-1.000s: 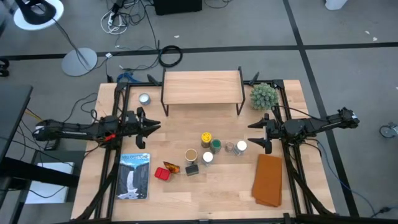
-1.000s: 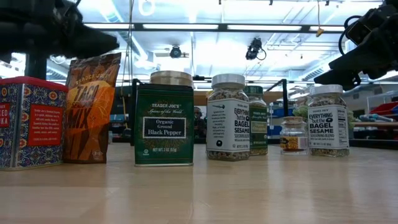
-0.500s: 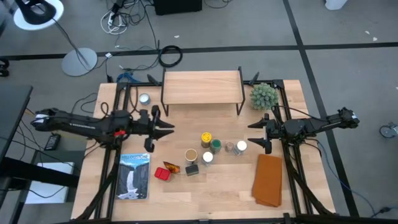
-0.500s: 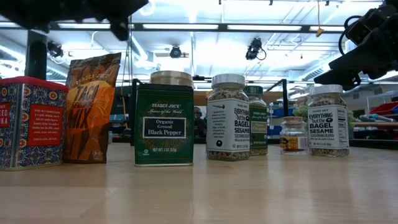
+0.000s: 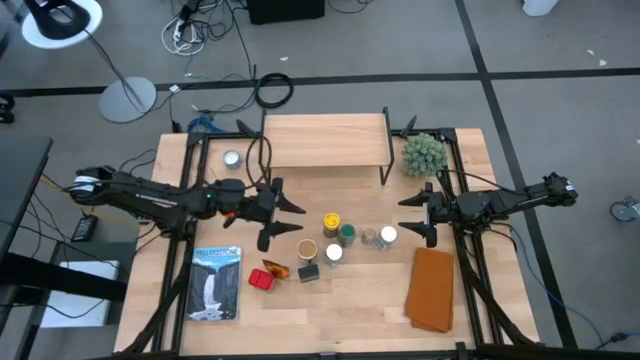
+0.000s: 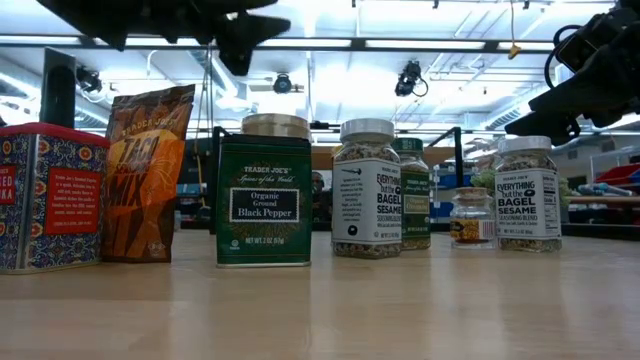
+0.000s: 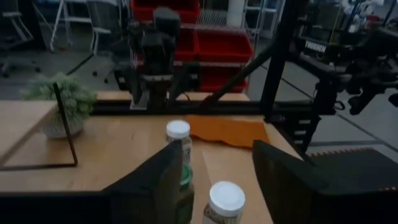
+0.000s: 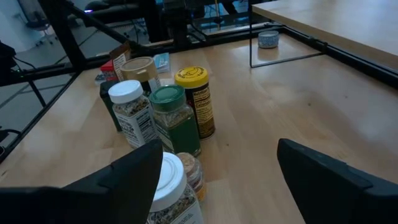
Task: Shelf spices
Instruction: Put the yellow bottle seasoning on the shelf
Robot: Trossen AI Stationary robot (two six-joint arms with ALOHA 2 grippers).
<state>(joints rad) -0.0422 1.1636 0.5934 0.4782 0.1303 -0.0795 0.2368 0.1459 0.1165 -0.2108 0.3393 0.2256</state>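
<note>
From above: pale wood tabletop (image 5: 330, 300) sitting on a grey floor with cables and a lamp base beyond. Shelf (image 5: 324, 140) standing bare at the far edge, plant (image 5: 423, 153) beside its right end, small silver tin (image 5: 232, 158) off its left end. Spices (image 5: 330, 240) clustering mid-table in front of the shelf, none on it: yellow-lidded jar (image 5: 331, 222), green-lidded jar (image 5: 346, 234), white-lidded jars, tan-lidded jar (image 5: 307, 249), dark box (image 5: 308, 271), red tin (image 5: 260, 279). Booklet (image 5: 215, 283) lying front left, orange cloth (image 5: 432, 289) front right. Left claw (image 5: 287, 219) hovering just left of the jars, fingers spreading apart, holding nothing. Right claw (image 5: 412, 213) hanging just right of them, fingers apart, empty.

At table height: ceiling lights glowing over a workshop; red tin (image 6: 45, 197), orange packet (image 6: 146, 172), pepper box (image 6: 264, 201), bagel-seasoning jars (image 6: 366, 188) lining up, contents speckled.

From left wrist: white lids showing between parted fingers (image 7: 155, 186), red bins behind.

From right wrist: jars crowding just ahead of parted fingers (image 8: 329, 180).
</note>
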